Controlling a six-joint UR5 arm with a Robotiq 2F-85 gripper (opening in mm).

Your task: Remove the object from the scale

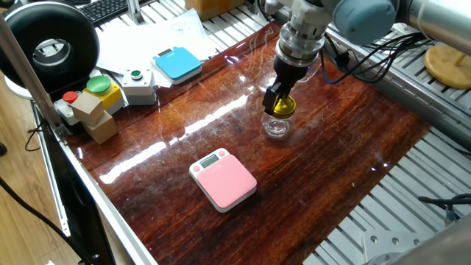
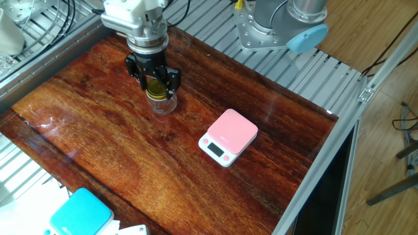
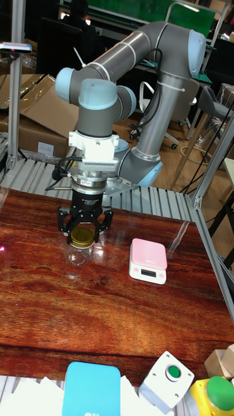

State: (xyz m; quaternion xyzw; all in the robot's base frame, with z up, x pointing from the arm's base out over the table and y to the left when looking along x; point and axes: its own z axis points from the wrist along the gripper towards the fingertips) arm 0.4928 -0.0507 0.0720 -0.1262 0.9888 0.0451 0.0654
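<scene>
The claw (image 2: 153, 83) grips the jar's (image 2: 161, 103) gold lid (pink scale (image 2: 229, 136) well apart).

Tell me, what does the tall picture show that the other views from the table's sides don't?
Only the tall fixed view shows the whole grey-and-blue arm bending down from its base. Only the side views show the black ring and keyboard. All share the gripper around the gold-lidded jar on the wooden table, apart from the bare pink scale.
</scene>
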